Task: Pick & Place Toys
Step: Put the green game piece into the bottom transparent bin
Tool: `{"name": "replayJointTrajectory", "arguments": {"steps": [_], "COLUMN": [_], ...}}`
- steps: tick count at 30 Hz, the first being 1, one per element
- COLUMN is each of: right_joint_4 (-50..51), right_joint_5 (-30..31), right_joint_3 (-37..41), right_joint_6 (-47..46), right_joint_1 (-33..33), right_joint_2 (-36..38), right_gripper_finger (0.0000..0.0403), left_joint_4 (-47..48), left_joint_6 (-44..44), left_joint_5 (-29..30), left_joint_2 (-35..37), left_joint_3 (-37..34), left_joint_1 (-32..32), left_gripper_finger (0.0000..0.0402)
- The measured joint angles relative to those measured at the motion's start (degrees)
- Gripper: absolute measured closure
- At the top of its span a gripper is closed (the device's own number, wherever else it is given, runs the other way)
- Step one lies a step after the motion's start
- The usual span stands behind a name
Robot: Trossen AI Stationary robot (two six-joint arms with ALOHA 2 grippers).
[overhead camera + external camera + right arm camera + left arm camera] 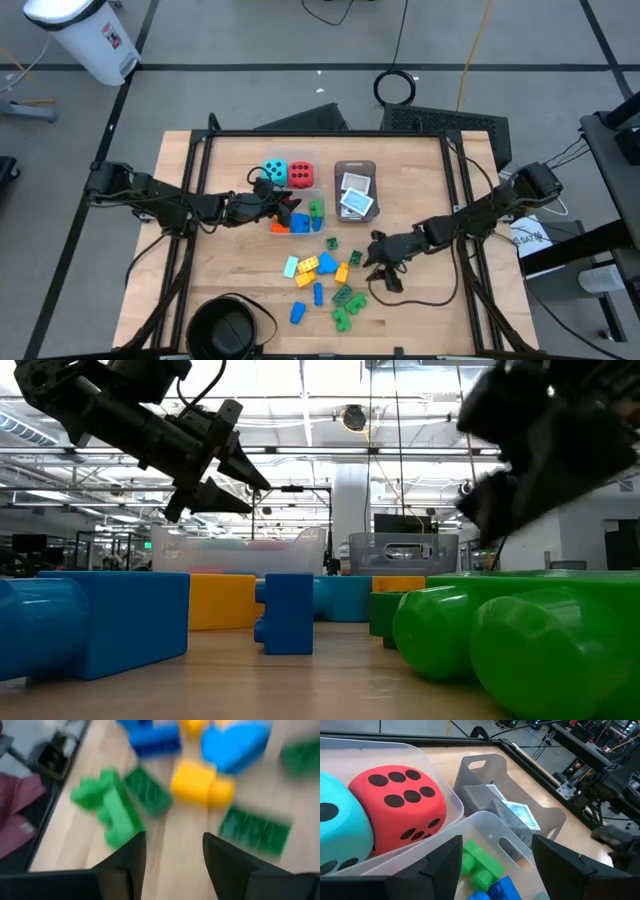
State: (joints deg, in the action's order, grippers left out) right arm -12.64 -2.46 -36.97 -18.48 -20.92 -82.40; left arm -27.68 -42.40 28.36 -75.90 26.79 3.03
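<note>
A: Where is the left gripper (287, 207)?

B: Above the tub (297, 213) that holds bricks, beside the tub with the dice. Its fingers (442, 865) stand apart with nothing between them; a green brick (479, 864) and a blue brick (501, 888) lie in the tub below.

A: And the dice?

B: The teal die (274, 172) and the red die (300, 175) sit side by side in their own tub (440, 790), touching. From the left wrist the red die (397, 807) fills most of that tub, with the teal one at its side.

A: The cards?

B: The cards (356, 196) lie in the grey tray (355, 167), just beside the brick tub.

A: What about the right gripper (378, 256)?

B: Low over the surface (420, 310), at the edge of the loose pile (325, 280) of blue, yellow, orange and green bricks. Its fingers (125, 860) are parted and hold nothing. Just ahead of them are a yellow brick (200, 784), light green bricks (107, 807) and dark green bricks (254, 831).

A: Anything else on the surface?

B: A black bowl (224, 328) near the front edge, well apart from the pile.
</note>
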Motion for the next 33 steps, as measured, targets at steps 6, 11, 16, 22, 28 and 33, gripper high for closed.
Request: {"name": "replayJointTrajectory", "arguments": {"steps": [6, 11, 16, 22, 28, 33], "right_joint_4": [-2.5, 0.3, 6.7, 2.6, -7.4, -12.4], "right_joint_5": [14.7, 14.2, 8.1, 4.9, 16.3, 15.8], "right_joint_3": [0.0, 0.1, 0.1, 0.1, 0.1, 0.1], "right_joint_6": [8.2, 8.9, 3.5, 6.4, 17.0, 21.2], "right_joint_1": [-0.4, 1.0, 1.1, 0.8, 0.3, 1.8], "right_joint_2": [-4.5, -7.7, -5.3, -2.3, -5.0, -9.7], "right_gripper_finger": [0.0246, 0.0263, 0.0279, 0.0290, 0.0247, 0.0179], "left_joint_4": [0.0, 0.0, 0.0, 0.0, 0.0, 0.0], "left_joint_6": [-0.1, -0.1, 0.0, 0.1, -0.1, -0.1], "left_joint_5": [0.0, 0.0, 0.0, 0.0, 0.0, 0.0], "left_joint_2": [0.0, 0.0, 0.0, 0.0, 0.0, 0.0], "left_joint_3": [0.0, 0.0, 0.0, 0.0, 0.0, 0.0], "left_joint_1": [0.0, 0.0, 0.0, 0.0, 0.0, 0.0], "left_gripper_finger": [0.0158, 0.0158, 0.0158, 0.0158, 0.0158, 0.0158]}}
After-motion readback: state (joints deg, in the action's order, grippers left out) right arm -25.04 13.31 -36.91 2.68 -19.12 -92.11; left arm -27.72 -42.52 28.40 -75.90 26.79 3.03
